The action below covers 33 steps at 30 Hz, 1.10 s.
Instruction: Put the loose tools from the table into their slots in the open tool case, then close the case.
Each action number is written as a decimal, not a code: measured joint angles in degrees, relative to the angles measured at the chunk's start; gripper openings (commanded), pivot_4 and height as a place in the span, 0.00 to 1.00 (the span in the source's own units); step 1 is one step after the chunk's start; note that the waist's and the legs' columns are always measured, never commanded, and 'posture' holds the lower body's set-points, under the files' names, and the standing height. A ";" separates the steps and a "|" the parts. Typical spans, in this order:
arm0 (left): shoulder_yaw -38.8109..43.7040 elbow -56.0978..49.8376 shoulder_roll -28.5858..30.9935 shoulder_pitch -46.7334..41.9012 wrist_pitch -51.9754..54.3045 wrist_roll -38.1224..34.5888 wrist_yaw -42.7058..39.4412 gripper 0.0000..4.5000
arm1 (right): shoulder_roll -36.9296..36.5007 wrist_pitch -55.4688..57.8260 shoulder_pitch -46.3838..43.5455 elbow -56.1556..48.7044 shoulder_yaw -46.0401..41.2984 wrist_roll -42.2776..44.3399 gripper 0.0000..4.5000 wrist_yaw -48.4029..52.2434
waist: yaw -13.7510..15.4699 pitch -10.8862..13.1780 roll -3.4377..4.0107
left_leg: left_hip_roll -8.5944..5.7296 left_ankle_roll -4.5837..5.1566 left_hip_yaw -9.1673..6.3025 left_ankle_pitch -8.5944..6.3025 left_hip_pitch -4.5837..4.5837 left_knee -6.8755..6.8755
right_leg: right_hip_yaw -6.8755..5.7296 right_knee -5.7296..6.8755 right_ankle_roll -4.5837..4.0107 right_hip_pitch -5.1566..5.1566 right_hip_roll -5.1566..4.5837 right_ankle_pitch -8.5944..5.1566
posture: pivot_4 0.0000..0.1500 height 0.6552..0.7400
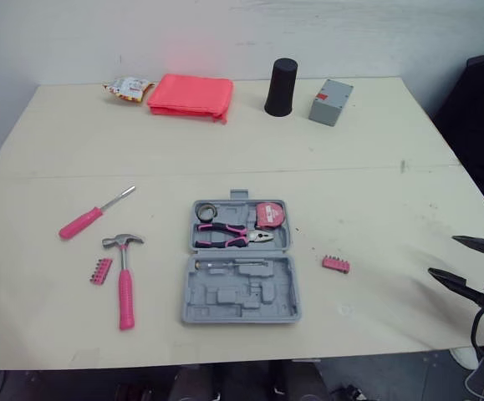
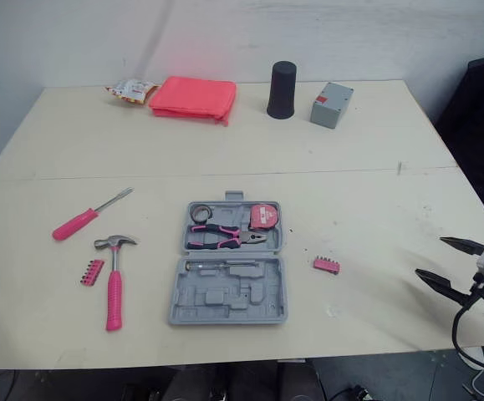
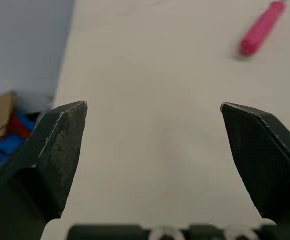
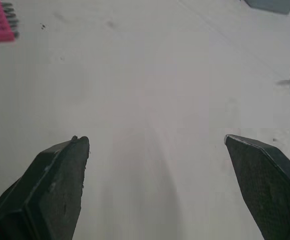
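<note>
The grey tool case (image 1: 240, 284) lies open in the middle of the table, with pink pliers (image 1: 233, 236) and a tape measure (image 1: 267, 215) in its slots. Loose to its left lie a pink screwdriver (image 1: 94, 214), a pink-handled hammer (image 1: 124, 280) and a small pink bit holder (image 1: 100, 271). A second pink bit holder (image 1: 336, 265) lies to the case's right. My right gripper (image 1: 456, 263) stands open over the table's right edge, with nothing between its fingers. My left gripper (image 3: 152, 150) is open above bare table, with the screwdriver's pink handle (image 3: 262, 29) ahead of it.
Along the far edge stand a black cup (image 1: 281, 87), a grey box (image 1: 331, 102), a pink pouch (image 1: 191, 94) and a snack packet (image 1: 127, 87). A dark chair (image 1: 480, 117) is beyond the right edge. Bare table surrounds the case.
</note>
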 measured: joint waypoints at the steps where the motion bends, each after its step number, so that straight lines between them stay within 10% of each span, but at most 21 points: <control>1: -0.08 0.52 0.01 -0.01 -0.64 0.13 0.01 0.96 | 0.00 -0.79 -0.64 0.94 0.03 -0.13 1.00 0.22 | -0.07 0.01 0.02 | 0.00 -0.03 0.06 0.02 -0.01 -0.06 | 0.04 0.00 0.00 -0.05 0.00 0.00 | 1.00 1.00; 7: -0.35 -2.71 -1.77 0.80 -1.79 0.83 3.16 0.96 | 2.53 -3.46 -6.22 1.92 0.75 0.22 1.00 3.64 | -0.68 0.01 0.01 | 0.04 -0.53 0.36 0.34 0.05 -0.52 | -0.03 0.06 -0.03 -0.03 0.02 -0.01 | 1.00 1.00; 14: -7.36 -32.45 -8.04 4.10 17.48 -5.43 11.43 0.96 | 10.62 6.38 -12.46 -10.49 4.16 5.13 1.00 6.82 | -1.09 0.09 -0.06 | 0.04 -0.49 0.37 0.38 0.04 -0.44 | -0.05 0.19 0.00 0.01 0.01 0.00 | 1.00 1.00; 25: -21.93 -71.08 -19.88 3.38 48.78 -15.24 41.91 0.96 | 18.79 11.02 -11.84 -32.57 15.25 10.85 1.00 9.02 | 0.25 0.11 -0.06 | -0.04 -0.22 0.31 0.52 0.06 -0.31 | -0.04 0.16 0.06 0.17 0.05 0.04 | 1.00 1.00; 33: -35.20 -78.79 -29.06 -4.07 59.51 -14.24 58.96 0.96 | 20.06 14.68 -10.95 -37.30 19.24 13.34 1.00 9.07 | 1.38 0.12 -0.11 | -0.02 -0.25 0.16 0.52 0.15 0.01 | -0.14 0.28 0.05 0.44 0.15 0.05 | 1.00 1.00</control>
